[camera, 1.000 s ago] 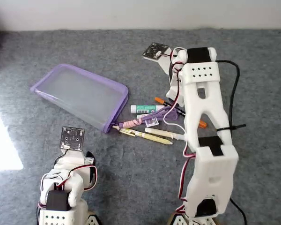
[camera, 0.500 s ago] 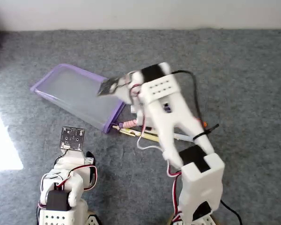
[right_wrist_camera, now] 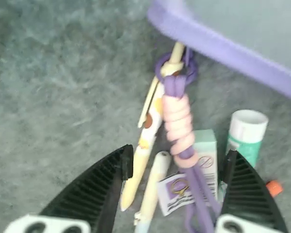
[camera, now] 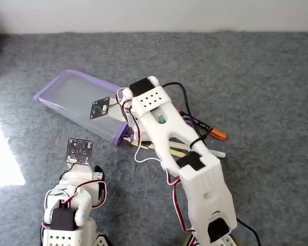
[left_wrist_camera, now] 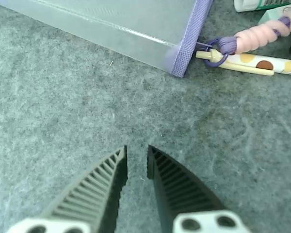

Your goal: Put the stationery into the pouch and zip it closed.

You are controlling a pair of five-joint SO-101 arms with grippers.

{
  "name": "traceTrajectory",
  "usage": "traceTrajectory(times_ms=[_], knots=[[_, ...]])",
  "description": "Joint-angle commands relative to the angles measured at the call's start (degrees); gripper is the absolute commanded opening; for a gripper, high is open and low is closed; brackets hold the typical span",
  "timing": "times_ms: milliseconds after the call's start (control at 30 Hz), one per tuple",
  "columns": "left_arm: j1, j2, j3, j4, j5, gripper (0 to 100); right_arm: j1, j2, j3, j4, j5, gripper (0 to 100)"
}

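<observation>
The purple-edged translucent pouch lies flat at the left, its end just beyond the stationery pile. My right arm stretches over that pile. My right gripper is open wide above it, holding nothing. Between its fingers lie a pink coiled strap on a purple ring, a yellow spotted pen, a small eraser and a glue stick. An orange-capped pen sticks out to the right of the arm. My left gripper is slightly open over bare carpet, short of the pouch corner.
Grey carpet covers the table. My left arm sits folded at the near left. A bright patch of light falls at the left edge. A pale wall runs along the far side.
My right arm has swung left, from the right side of the stationery pile to over it, beside the pouch end. The left arm has not moved.
</observation>
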Motion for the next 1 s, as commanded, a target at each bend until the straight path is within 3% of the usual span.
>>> traceTrajectory(times_ms=[0, 400, 633, 867, 967], knots=[[0.1, -0.4, -0.3, 0.4, 0.4, 7, -0.5, 1.5, -7.1, 0.0, 0.4, 29.6], [0.1, -0.4, -0.3, 0.4, 0.4, 7, -0.8, 10.7, -9.9, -0.7, 0.4, 29.4], [0.1, -0.4, -0.3, 0.4, 0.4, 7, -1.0, 12.0, -9.9, -0.7, 0.8, 10.6], [0.1, -0.4, -0.3, 0.4, 0.4, 7, -0.4, 12.6, -9.9, -0.6, 0.5, 22.4], [0.1, -0.4, -0.3, 0.4, 0.4, 7, 0.1, 13.0, -11.8, -0.7, 0.5, 23.1]])
